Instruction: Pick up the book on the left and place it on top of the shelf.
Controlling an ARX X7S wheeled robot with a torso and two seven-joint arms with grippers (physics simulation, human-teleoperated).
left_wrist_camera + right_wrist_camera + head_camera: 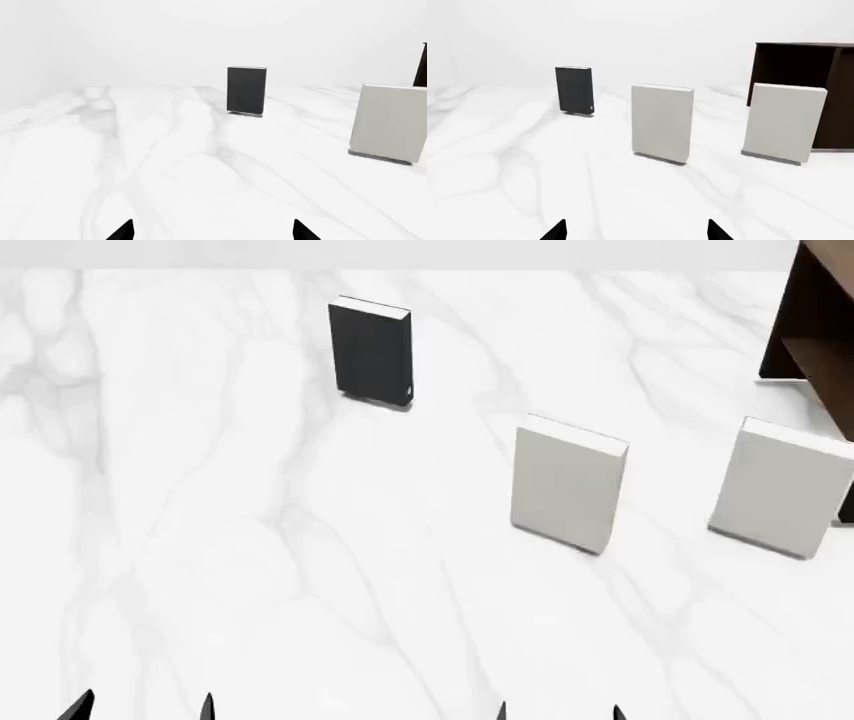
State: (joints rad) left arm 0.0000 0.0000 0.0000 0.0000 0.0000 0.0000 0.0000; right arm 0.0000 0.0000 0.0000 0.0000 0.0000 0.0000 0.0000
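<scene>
Your black book (370,350) stands upright on the white marble table (267,560), at about 11 o'clock in the head view and well away from both arms. Its white page edges show along the top, and a tiny pale dot sits near its lower corner. In the left wrist view the same book (246,91) stands nearly straight ahead of the gripper.

Two larger pale grey books also stand upright: the nearer grey book (569,483) at about 1 o'clock, and the second grey book (781,487) at about 2 o'clock, just in front of the dark brown shelf (811,325). The shelf shows only at the table's far right edge.

Your left gripper (144,708) sits at 7 o'clock at the bottom of the head view, fingers spread apart and holding nothing. Your right gripper (558,712) sits at about 5 o'clock, likewise released and empty. Neither touches any book.
</scene>
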